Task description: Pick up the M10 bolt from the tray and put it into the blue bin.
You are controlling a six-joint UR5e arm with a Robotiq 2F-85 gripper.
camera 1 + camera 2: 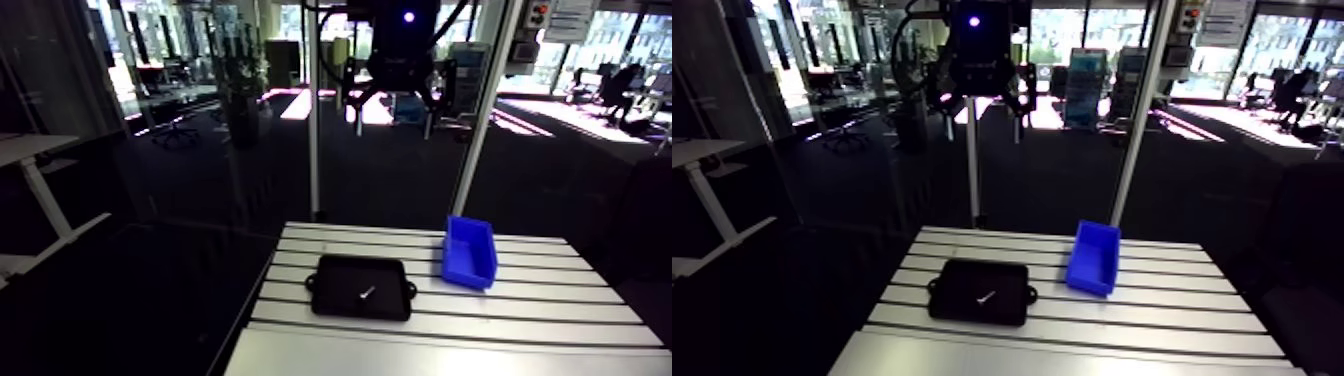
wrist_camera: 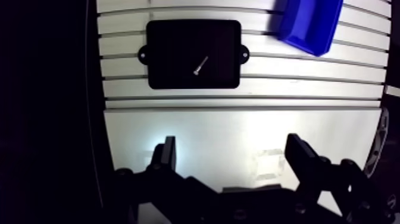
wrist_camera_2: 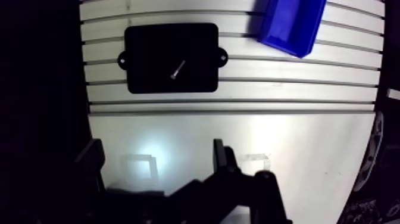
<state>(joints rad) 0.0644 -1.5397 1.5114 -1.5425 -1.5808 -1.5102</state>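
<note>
On the left part of the slotted bench (image 1: 560, 300) sits a black tray (image 1: 335, 280) with a small lug at each end. A single bolt (image 1: 366, 293) lies slanted near its middle, clear of the walls. To the right, apart from the tray, stands a blue bin (image 1: 470, 270). Its inside looks plain blue, though the dim view leaves that unsure, and the wrist view cuts off its far end. The hand (image 2: 231, 143) hangs high over the bench's smooth near strip, fingers spread wide, gripping nothing.

tray (image 2: 166, 56) — open from above | blue bin (image 2: 309, 27) beside it — apart
</note>
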